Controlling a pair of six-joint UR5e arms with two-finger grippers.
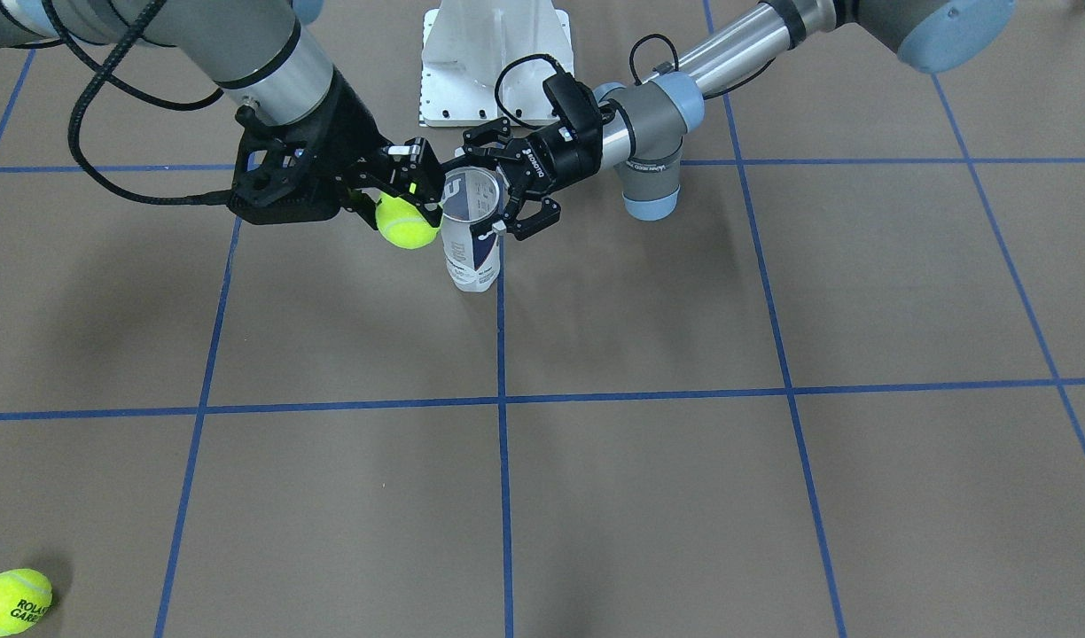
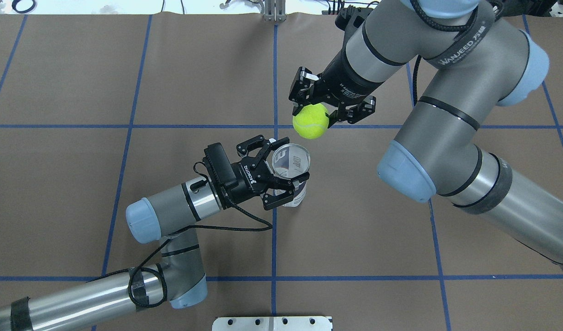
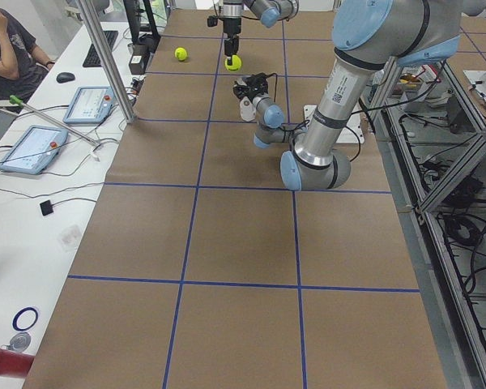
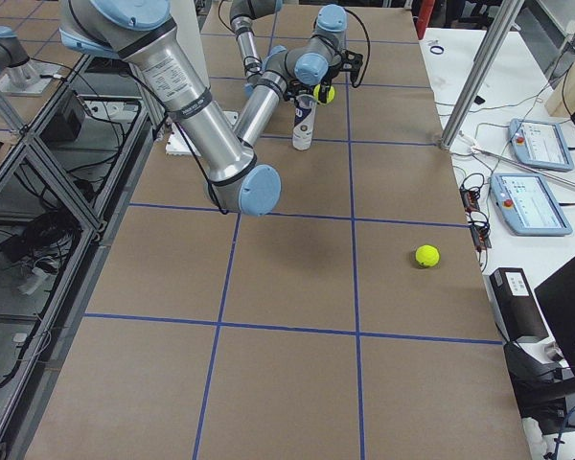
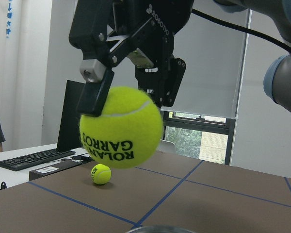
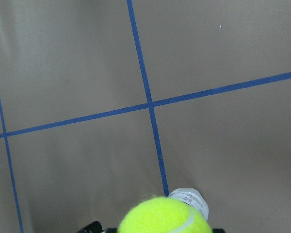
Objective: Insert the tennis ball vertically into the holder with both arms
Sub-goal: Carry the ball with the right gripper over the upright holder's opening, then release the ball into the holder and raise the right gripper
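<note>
Held ball: ROLAND GARROS in black, upside down in the left wrist view.
Spare ball: ROLA over GAR, the rest curving out of sight.
Left gripper: ROBOTIQ in white on its black body.
Right gripper: ROBOTIQ in white as well.
Black band on the right arm: white letters, roughly WANUEED; the digits after are too blurred.
Can: part of a large white letter on navy; the small print is too fine to read.

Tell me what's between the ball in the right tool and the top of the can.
Nothing. In the overhead view only bare table shows in the gap between the tennis ball and the rim of the holder.
</note>
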